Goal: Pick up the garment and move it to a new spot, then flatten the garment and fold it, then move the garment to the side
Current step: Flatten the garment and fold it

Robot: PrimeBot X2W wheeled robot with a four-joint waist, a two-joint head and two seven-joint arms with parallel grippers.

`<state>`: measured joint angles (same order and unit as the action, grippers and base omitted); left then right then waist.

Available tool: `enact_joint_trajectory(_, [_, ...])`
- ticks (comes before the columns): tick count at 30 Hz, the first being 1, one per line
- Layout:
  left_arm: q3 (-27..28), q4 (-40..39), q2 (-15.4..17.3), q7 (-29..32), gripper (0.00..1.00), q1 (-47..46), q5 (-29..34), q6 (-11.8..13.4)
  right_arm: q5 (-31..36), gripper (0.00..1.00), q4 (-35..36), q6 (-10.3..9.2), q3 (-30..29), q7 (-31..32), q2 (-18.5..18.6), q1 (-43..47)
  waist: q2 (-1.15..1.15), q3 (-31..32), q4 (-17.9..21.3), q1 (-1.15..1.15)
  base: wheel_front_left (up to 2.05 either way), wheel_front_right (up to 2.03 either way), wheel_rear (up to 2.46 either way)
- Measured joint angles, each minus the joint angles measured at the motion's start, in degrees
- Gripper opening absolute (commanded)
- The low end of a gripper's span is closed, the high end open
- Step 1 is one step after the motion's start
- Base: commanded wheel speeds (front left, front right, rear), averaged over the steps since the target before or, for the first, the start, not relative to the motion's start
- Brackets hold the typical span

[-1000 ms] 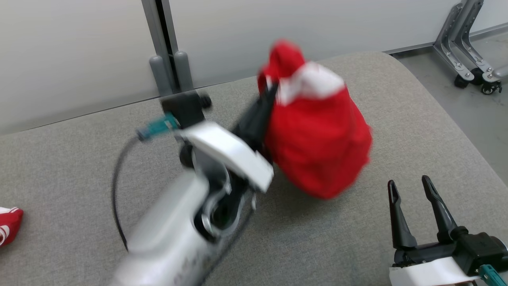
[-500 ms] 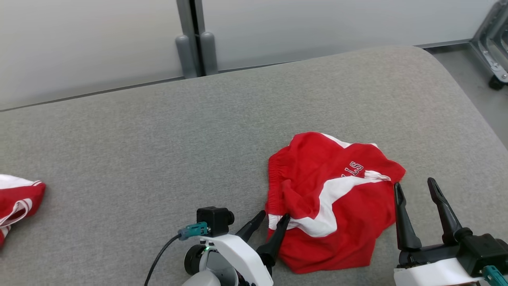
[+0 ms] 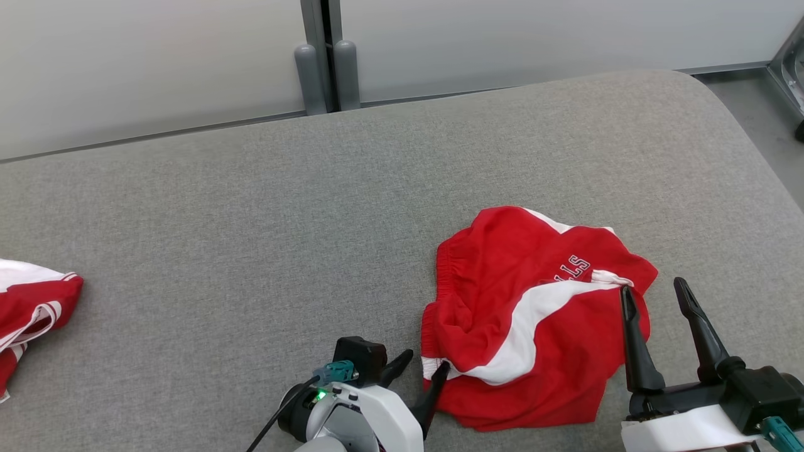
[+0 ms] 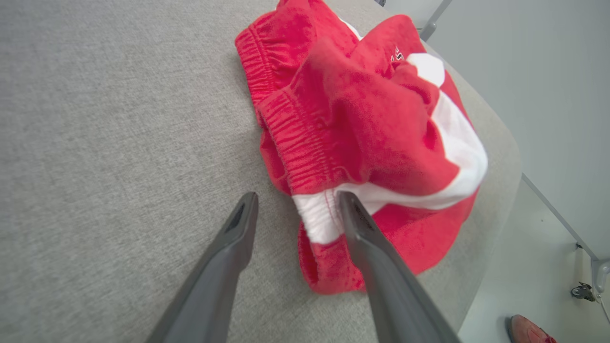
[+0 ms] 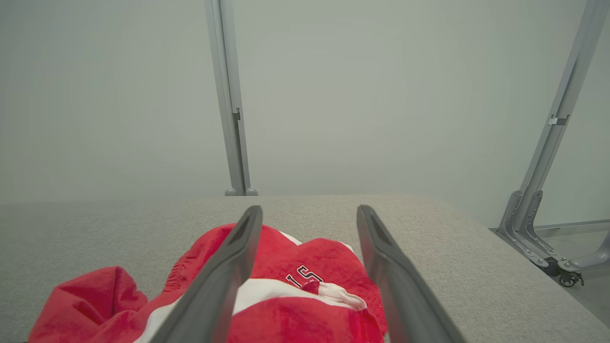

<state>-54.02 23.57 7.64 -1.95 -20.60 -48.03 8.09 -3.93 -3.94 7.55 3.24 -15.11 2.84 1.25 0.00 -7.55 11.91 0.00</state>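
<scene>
The garment (image 3: 534,314) is a pair of red shorts with a white band and lettering, lying crumpled on the grey cushioned surface (image 3: 251,220) at the lower right of the head view. My left gripper (image 3: 422,366) stands open at its near left edge, one finger touching the white hem; the left wrist view shows the shorts (image 4: 362,124) just beyond the left gripper (image 4: 295,202). My right gripper (image 3: 654,290) is open at the garment's right edge, raised above it; in the right wrist view the shorts (image 5: 305,286) lie below the right gripper (image 5: 307,209).
A second red and white garment (image 3: 28,307) lies at the surface's far left edge. A grey post (image 3: 326,56) stands against the pale wall behind. The surface's rounded right edge drops to the floor, where a metal wheeled frame (image 5: 548,228) stands.
A second ago my left gripper held the garment bunched in the air. It has since come down near the front edge and let go; the shorts now lie on the surface. The head camera shifted.
</scene>
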Motion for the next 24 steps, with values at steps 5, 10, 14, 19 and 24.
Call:
enact_joint_trajectory(5, [-0.8,-1.3,0.8,1.4,0.00,-0.2,0.7,1.1,-0.2,1.00,0.1,0.00,-0.1,0.0,0.0,-0.1,0.00,-0.4,0.5,0.00,0.00,0.00,0.00])
enact_joint_trajectory(10, [-0.7,-4.2,2.5,2.5,0.00,0.0,0.9,2.9,-0.3,1.00,0.2,0.00,-0.5,0.0,0.0,-0.1,0.00,-0.8,0.7,0.00,0.00,0.00,0.00])
enact_joint_trajectory(14, [0.0,-9.3,6.5,1.9,0.00,0.0,3.0,5.7,-0.1,1.00,0.2,0.00,-0.3,0.0,0.0,-0.1,0.00,-1.1,0.0,0.00,0.00,0.00,0.00])
enact_joint_trajectory(19, [1.6,-15.2,13.3,2.9,0.00,0.2,4.6,8.5,-3.0,1.00,-3.7,0.01,3.1,0.0,0.5,0.0,0.00,-1.4,-1.6,0.00,0.00,0.00,0.00])
enact_joint_trajectory(24, [2.8,-18.8,18.9,4.8,0.00,1.5,4.8,9.9,-8.8,1.00,-8.2,0.00,6.9,0.0,5.4,-1.4,0.00,-2.6,-3.5,0.00,0.00,0.00,0.00])
